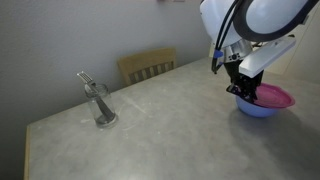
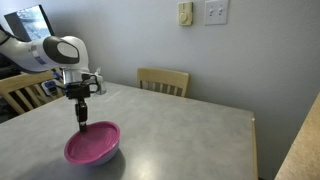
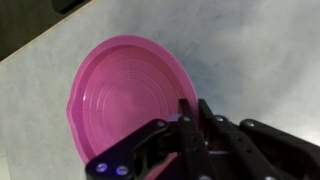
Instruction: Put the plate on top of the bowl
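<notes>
The magenta-pink plate (image 1: 276, 97) lies on top of the periwinkle-blue bowl (image 1: 254, 110) near a table edge. It shows in both exterior views; in the second the plate (image 2: 92, 143) hides most of the bowl (image 2: 110, 157). My gripper (image 1: 240, 88) points down at the plate's rim (image 2: 82, 124). In the wrist view the plate (image 3: 120, 95) fills the left side, and the fingers (image 3: 190, 108) sit close together right at its edge, seemingly pinching the rim. The bowl is hidden there.
A clear glass with utensils (image 1: 100, 106) stands on the grey table (image 1: 170, 120), well away from the bowl. A wooden chair (image 2: 163, 80) stands at the far side, and another chair (image 2: 20, 92) behind the arm. The table edge runs close to the bowl.
</notes>
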{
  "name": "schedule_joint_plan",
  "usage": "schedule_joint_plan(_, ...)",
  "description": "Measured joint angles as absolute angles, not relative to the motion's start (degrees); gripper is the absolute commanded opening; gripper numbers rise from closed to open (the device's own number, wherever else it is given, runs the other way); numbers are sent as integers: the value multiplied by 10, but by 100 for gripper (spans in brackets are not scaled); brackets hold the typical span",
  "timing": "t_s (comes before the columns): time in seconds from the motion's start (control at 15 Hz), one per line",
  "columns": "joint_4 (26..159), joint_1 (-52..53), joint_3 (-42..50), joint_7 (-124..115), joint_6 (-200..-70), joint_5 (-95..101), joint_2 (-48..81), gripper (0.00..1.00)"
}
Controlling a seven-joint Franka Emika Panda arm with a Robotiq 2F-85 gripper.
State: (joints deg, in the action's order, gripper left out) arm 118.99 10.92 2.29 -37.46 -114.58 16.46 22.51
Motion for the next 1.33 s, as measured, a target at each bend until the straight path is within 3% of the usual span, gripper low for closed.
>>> schedule_joint_plan(0.93, 1189, 106, 23, -370, -1157, 166, 224, 3)
schedule_joint_plan(1.0, 1187, 106, 23, -368, -1157, 166, 224, 36)
schedule_joint_plan(1.07, 1185, 107, 23, -366, -1157, 166, 224, 37)
schedule_joint_plan(1.33, 1173, 107, 22, -361, -1157, 166, 225, 66)
